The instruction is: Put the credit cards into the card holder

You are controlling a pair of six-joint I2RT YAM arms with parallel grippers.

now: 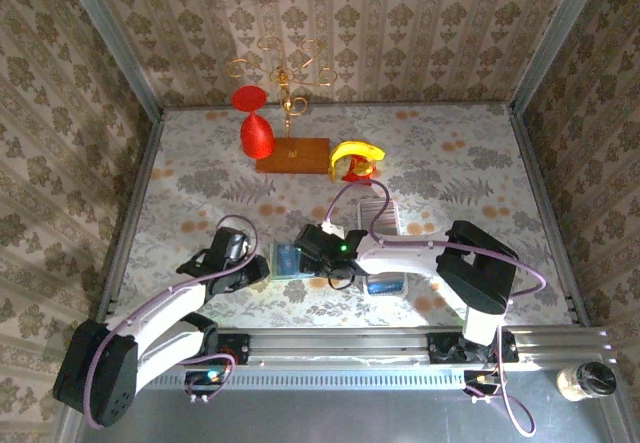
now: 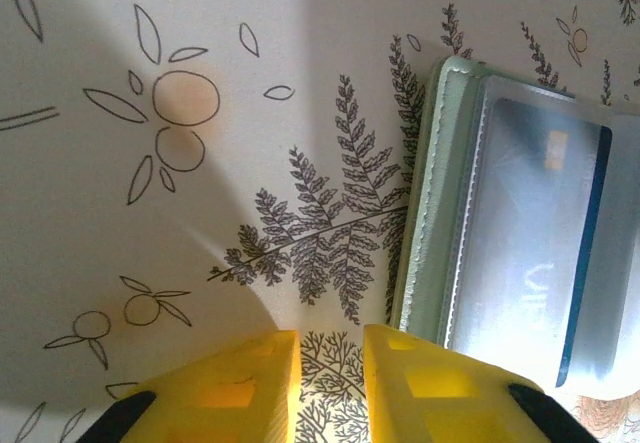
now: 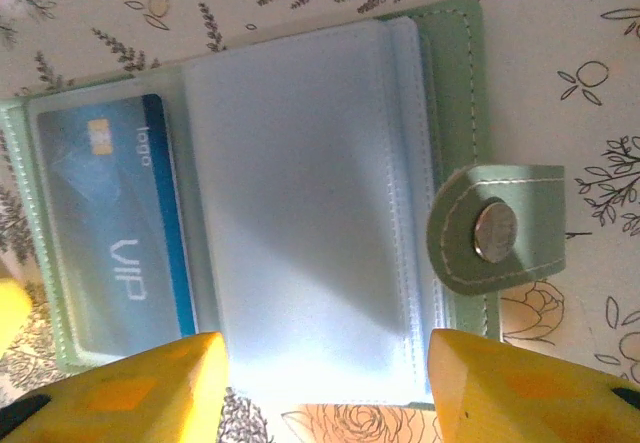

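The sage-green card holder (image 3: pixel 460 83) lies open on the patterned tablecloth, its clear sleeves up and its snap tab (image 3: pixel 498 229) folded out to the right. A blue credit card (image 3: pixel 120 225) marked VIP sits inside the left sleeve. My right gripper (image 3: pixel 327 348) stands open, with its yellow fingers either side of the near edge of the middle sleeve and nothing gripped. My left gripper (image 2: pixel 330 338) is just left of the card holder (image 2: pixel 425 223), its jaws only narrowly apart with bare cloth between them; the credit card (image 2: pixel 545 243) shows through the plastic. From above, the card holder (image 1: pixel 288 260) lies between both grippers.
A long white tray (image 1: pixel 385 213) lies behind the right arm, and a bluish flat piece (image 1: pixel 385 285) lies under that arm. At the back stand a red glass (image 1: pixel 256 131), a wooden base (image 1: pixel 292 154) with a gold wire stand, and a yellow-red object (image 1: pixel 356 159). A jar (image 1: pixel 585 381) sits off the near right corner.
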